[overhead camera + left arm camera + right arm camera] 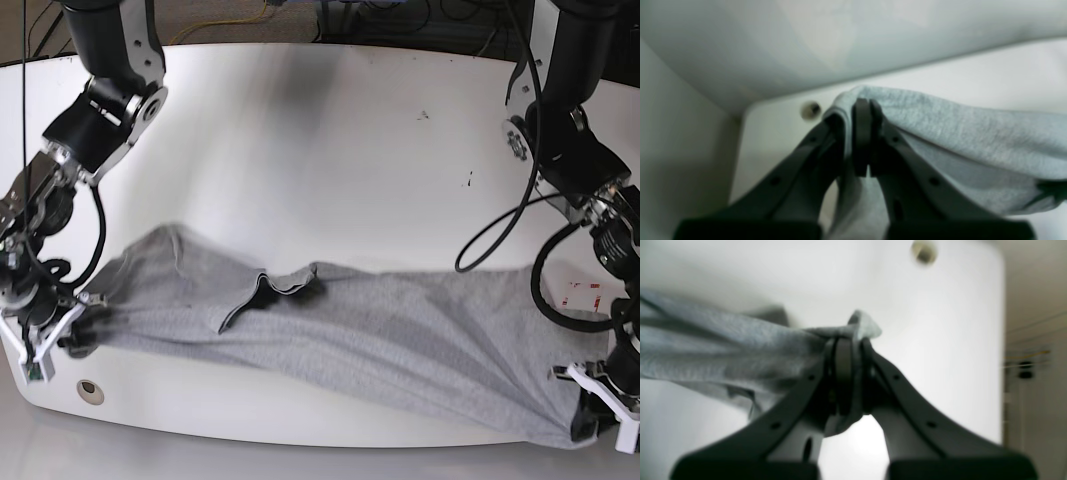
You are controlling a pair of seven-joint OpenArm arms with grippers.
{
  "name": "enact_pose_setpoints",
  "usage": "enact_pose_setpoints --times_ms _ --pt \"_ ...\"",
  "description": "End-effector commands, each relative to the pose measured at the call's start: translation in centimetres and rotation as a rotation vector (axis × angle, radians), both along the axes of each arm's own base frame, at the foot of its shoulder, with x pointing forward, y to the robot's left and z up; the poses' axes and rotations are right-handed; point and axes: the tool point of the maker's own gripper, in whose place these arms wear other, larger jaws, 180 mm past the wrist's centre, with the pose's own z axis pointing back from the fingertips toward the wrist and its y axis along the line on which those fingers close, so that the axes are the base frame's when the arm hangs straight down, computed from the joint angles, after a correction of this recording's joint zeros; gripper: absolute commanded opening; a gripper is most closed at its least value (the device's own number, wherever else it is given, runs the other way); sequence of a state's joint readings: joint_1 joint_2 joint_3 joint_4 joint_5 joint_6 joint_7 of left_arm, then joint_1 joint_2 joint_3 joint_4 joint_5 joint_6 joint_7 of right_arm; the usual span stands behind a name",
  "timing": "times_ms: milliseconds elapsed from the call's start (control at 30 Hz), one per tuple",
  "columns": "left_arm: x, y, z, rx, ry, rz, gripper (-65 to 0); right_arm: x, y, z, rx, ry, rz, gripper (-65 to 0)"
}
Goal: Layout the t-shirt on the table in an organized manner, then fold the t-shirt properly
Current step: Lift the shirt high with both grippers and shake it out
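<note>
The heather-grey t-shirt (340,320) is stretched across the near side of the white table (330,150) between both arms. My left gripper (590,415), at the base view's lower right, is shut on one end of the cloth; its closed jaws pinch a fold of t-shirt (940,133) in the left wrist view. My right gripper (75,325), at the lower left, is shut on the other end. In the right wrist view a bunched corner of t-shirt (740,343) pokes out past the closed jaws. A sleeve fold lies crumpled near the middle.
A round grommet hole (90,389) sits near the table's front left corner, close to the right gripper. Red tape marks (580,292) lie by the right edge. Black cables (500,235) loop over the table beside the left arm. Small dark specks dot the far side.
</note>
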State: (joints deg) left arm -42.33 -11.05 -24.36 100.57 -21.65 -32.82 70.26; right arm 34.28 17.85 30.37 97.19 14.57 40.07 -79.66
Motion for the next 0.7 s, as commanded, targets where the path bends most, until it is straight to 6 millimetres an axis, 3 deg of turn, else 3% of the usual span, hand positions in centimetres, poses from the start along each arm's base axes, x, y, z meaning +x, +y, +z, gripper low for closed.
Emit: enact_pose_setpoints --times_ms 0,233,367,533,667 --pt "-0.1 0.3 6.6 0.010 -0.162 0.006 -63.6 1.9 -1.4 6.8 -0.046 -0.146 -0.003 -65.0" --pt "-0.6 1.9 15.8 0.015 -0.329 0.043 -63.5 4.5 -2.4 17.1 -0.094 -0.292 0.009 -65.0" --pt "-0.6 2.8 19.2 -0.012 -0.374 0.040 -63.5 5.1 -3.1 21.3 -0.106 -0.334 0.009 -65.0" --pt "-0.6 4.8 20.5 -0.019 -0.374 0.062 -63.5 5.2 -4.1 23.7 -0.091 -0.358 0.001 -65.0" --pt "-0.4 5.1 20.2 -0.025 -0.361 0.065 -63.5 5.1 -4.4 23.7 -0.090 -0.355 -0.004 -65.0"
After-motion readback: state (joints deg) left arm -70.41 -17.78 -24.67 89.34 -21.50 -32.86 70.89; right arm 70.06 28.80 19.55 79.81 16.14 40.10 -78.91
